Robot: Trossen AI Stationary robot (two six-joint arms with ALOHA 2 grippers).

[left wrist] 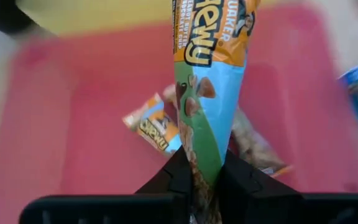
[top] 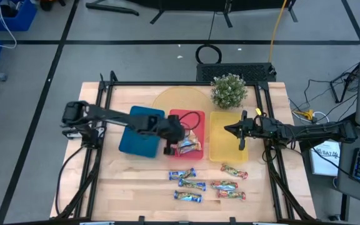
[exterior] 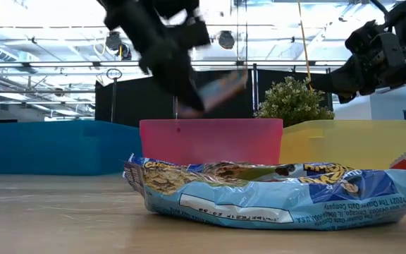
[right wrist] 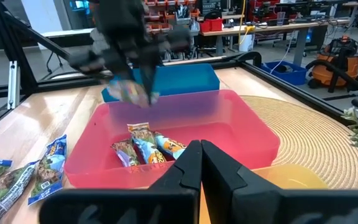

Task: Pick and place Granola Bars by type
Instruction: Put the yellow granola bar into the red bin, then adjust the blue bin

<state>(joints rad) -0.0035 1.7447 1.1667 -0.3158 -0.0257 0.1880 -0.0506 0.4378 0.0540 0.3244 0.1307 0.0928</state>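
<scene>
Wooden tabletop (top: 136,181) inside a dark frame carries three trays in a row: blue tray (top: 139,132), red tray (top: 195,119) and yellow tray (top: 225,134), with a woven mat (top: 174,100) and a small potted plant (top: 229,90) behind them. Over the red tray the left gripper (left wrist: 205,180) has its fingers (left wrist: 173,177) pinched on one end of a bar (left wrist: 209,81) with an orange-and-blue wrapper, which hangs above the tray floor and not yet on it; the low view shows this bar held clear of the tray's rim. Below it, on the red floor, lie a few more bars (right wrist: 146,148) bunched together near the middle. Loose on the wood in front of the trays are three blue bars (top: 186,185), and to their right three red-green bars (top: 230,182), the two groups just beside each other but apart from the trays. One blue bar (exterior: 273,194) lies close to the low camera, crumpled flat on the wood. Well apart from all this, the right gripper (top: 236,130) hovers over the yellow tray, its fingers (right wrist: 225,165) pressed together on nothing, pointing toward the red tray. Beyond the table is a workshop with benches, bins and cables on a grey floor.
</scene>
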